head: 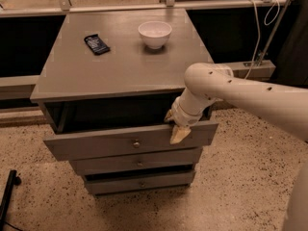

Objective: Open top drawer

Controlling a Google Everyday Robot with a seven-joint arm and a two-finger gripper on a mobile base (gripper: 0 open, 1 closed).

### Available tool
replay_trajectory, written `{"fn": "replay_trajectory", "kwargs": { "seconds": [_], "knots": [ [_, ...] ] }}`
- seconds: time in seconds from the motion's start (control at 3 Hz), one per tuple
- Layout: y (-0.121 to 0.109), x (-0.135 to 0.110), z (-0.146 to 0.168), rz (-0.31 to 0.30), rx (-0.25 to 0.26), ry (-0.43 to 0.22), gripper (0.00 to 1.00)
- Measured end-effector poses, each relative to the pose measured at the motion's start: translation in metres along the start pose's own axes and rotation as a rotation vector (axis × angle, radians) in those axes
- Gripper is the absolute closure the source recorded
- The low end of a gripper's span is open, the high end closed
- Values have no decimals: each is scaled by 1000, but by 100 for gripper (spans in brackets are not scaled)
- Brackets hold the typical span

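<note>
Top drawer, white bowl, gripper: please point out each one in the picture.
top drawer (pixel 96 146), camera view, front panel left of its knob.
white bowl (pixel 155 30), camera view, its inside.
gripper (pixel 174 126), camera view, its tip at the drawer front's upper edge.

The claw (pixel 173 126) sits at the top drawer's (pixel 96 146) upper edge, right of centre (its arm (pixel 250 97) crowds that end); leftward, the dark gap (pixel 110 112) and knob (pixel 136 144) stand free.

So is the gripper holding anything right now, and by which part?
The gripper holds nothing clamped yet; it straddles the top drawer's front panel's upper edge, near the right end, one finger in front, one behind; not the knob.
</note>
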State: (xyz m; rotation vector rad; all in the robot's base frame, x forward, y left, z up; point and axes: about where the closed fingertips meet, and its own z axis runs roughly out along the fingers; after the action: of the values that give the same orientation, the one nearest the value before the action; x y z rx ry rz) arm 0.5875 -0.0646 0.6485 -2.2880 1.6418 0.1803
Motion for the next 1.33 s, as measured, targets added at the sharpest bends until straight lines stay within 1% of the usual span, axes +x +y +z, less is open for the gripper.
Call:
{"fn": "replay_trajectory", "kwargs": {
  "seconds": [0.33, 0.67, 1.0, 1.33],
  "knots": [
    [13, -10, -7, -20, -59, -40, 47],
    [43, -9, -20, 12, -173, -62, 61],
    [65, -6, -36, 45, -229, -53, 61],
    [75, -4, -60, 109, -163, -54, 57]
  ]
}}
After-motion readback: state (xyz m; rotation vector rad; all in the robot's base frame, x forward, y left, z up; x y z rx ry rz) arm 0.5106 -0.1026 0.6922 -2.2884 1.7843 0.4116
